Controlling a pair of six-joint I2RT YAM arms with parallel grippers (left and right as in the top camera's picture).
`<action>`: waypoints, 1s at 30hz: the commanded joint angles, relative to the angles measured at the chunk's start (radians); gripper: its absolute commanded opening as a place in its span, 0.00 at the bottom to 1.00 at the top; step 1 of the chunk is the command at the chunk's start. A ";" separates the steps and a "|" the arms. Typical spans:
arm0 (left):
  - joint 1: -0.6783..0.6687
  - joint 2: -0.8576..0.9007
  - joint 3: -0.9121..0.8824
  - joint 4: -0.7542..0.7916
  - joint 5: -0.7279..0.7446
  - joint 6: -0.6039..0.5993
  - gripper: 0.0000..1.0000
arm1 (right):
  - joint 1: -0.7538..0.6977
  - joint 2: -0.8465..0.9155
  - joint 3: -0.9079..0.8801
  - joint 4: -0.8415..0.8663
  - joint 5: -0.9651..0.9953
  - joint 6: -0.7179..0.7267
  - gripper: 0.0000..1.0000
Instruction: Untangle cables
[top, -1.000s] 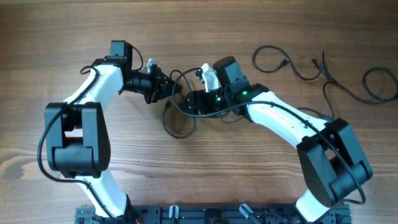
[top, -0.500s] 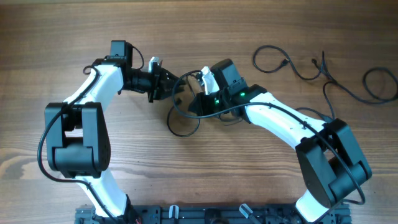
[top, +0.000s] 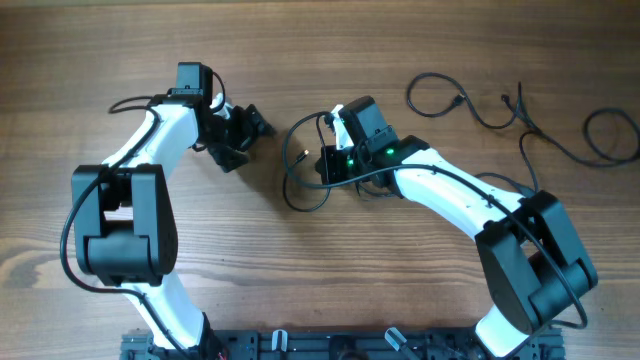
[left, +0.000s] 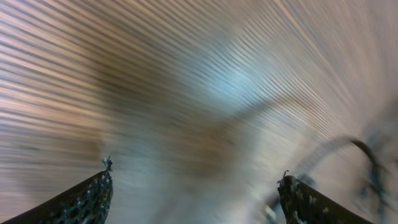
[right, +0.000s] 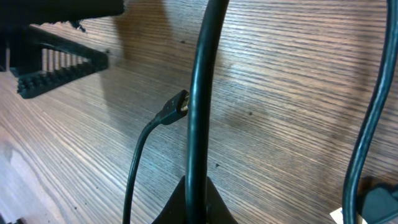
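Held cable: a thin black cord (right: 200, 93) runs straight up out of the right claw in the wrist view. From overhead it curves into a loose loop on the wood, mid-table, just left of that claw.
Plug: a small plug end (right: 177, 106) lies on the wood right beside the held strand; I cannot tell whether the two touch.
Second strand: another black strand (right: 373, 112) crosses the right edge of the same wrist view.
Other cables: more thin black cords (top: 457, 100) lie in open loops at the far right of the table, well apart from both claws.
Right gripper (right: 194, 202): closed tight, with the cord pinched between its fingers.
Left gripper (top: 243, 140): spread wide and holding nothing. It is left of the loop and clear of it. Its own wrist view is heavily blurred, showing the two finger tips (left: 81, 199) far apart over wood grain and a black cord at the lower right.
Table (top: 300, 40): bare brown wood planks under everything.
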 joint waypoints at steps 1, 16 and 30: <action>0.002 0.011 0.000 0.018 -0.199 0.008 0.94 | 0.002 0.009 0.012 0.010 0.031 -0.019 0.04; 0.002 0.011 0.000 0.048 -0.198 0.008 0.98 | -0.002 -0.241 0.245 -0.132 0.606 -0.262 0.05; 0.002 0.011 0.000 0.048 -0.198 0.008 1.00 | -0.252 -0.049 0.224 -0.123 0.908 -0.249 0.04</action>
